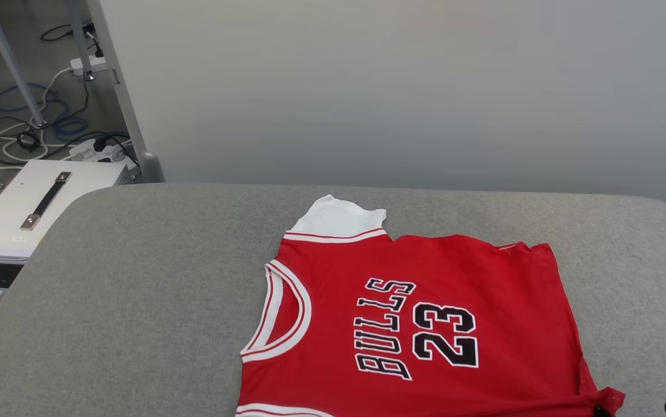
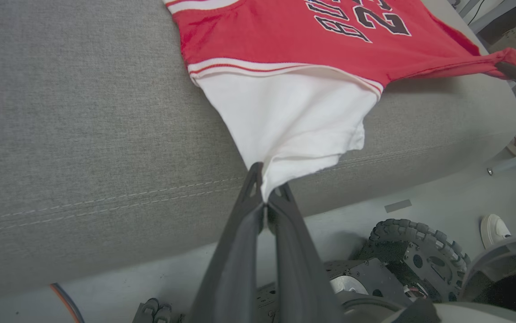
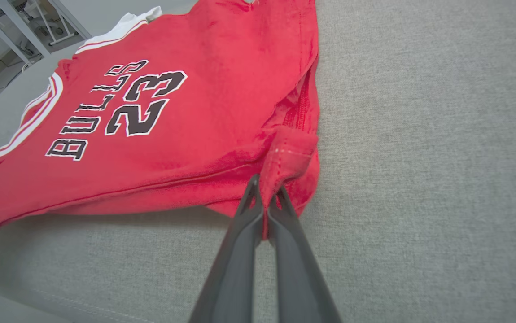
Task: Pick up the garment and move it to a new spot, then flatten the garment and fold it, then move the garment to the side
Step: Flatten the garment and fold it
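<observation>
Across lower centre of head view, garment (image 1: 425,272) lies print-up on grey cushion (image 1: 136,301). Left gripper (image 2: 265,194) clamped on white sleeve (image 2: 294,116), right gripper (image 3: 267,197) clamped on red hem corner (image 3: 291,152); likely holding near edge taut for flattening.

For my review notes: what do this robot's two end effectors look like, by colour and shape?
The left end effector has two long, matte dark grey fingers that are broad at the base and taper to narrow tips, with small openings near the tips. The right end effector looks the same: same colour, same tapering shape.
</observation>
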